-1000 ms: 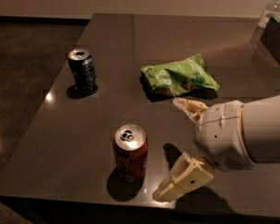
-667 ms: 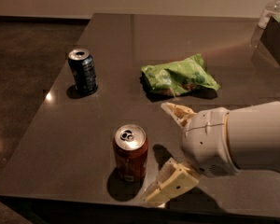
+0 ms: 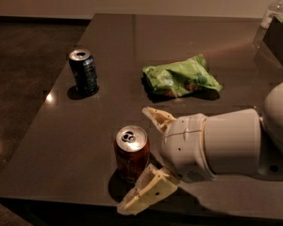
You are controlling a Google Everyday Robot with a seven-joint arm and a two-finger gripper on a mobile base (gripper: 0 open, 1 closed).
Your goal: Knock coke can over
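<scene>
- since a second before, your gripper (image 3: 137,159) had slid left across the table (image 3: 75,140) until its fingers (image 3: 148,194) reached the coke can (image 3: 131,154); the can itself had not shifted.
- you had the jaws spread wide and holding nothing: one finger lay just beyond the can on the far side, the other just in front of its base on the near side, so the can stood in the mouth of the gap. i could not tell whether either finger touched it.
- the coke can stood upright near the table's near edge, left of the gripper's white wrist.
- it was a thin aluminium cylinder, red-orange, with a silver top and pull-tab. i judged it light, stiff enough for a push and easily dented by a squeeze, with smooth, slippery walls.
- for a knock you needed no hold; i judged a sideways push high on the wall, near the rim, would tip it, while a low push would likely just slide it on the glossy top.
- the table looked dark, hard and polished, throwing back reflections.
- a dark blue can (image 3: 84,72) stood upright well apart at the far left.
- a soft, crinkled green snack bag (image 3: 181,75) lay beyond the gripper, near the middle.
</scene>
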